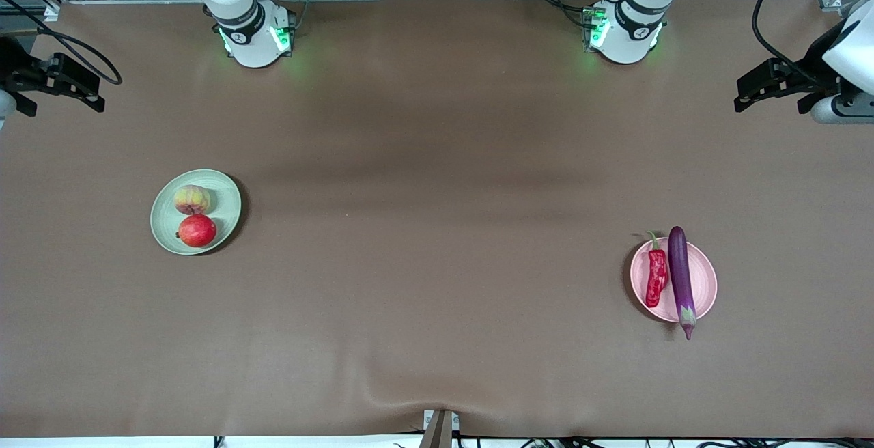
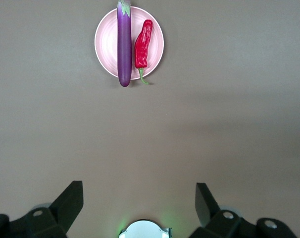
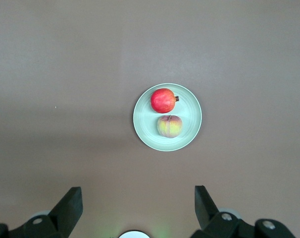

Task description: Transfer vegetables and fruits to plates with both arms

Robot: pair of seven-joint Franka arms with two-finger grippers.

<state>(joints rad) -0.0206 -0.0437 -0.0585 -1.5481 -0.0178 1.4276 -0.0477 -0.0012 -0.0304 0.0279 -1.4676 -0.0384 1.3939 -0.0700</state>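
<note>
Left gripper [image 2: 139,208], fingers spread and empty, hangs high over bare table at the left arm's end; right gripper [image 3: 137,208] likewise at the right arm's end. Both arms wait. The wrist views show the parted fingers. Pink plate [image 1: 705,283] carries eggplant [image 1: 681,274] and chili pepper [image 1: 656,276], the eggplant's stem end overhanging at 6 o'clock. Green plate [image 1: 164,216] carries peach [image 1: 192,199] at 12 o'clock and pomegranate [image 1: 197,230] at 6.

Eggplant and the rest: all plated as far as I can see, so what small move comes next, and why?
Probably none but holding both arms parked. The eggplant and chili lie on the pink plate, the peach and pomegranate on the green plate; left gripper and right gripper are open, empty, well above the table.
</note>
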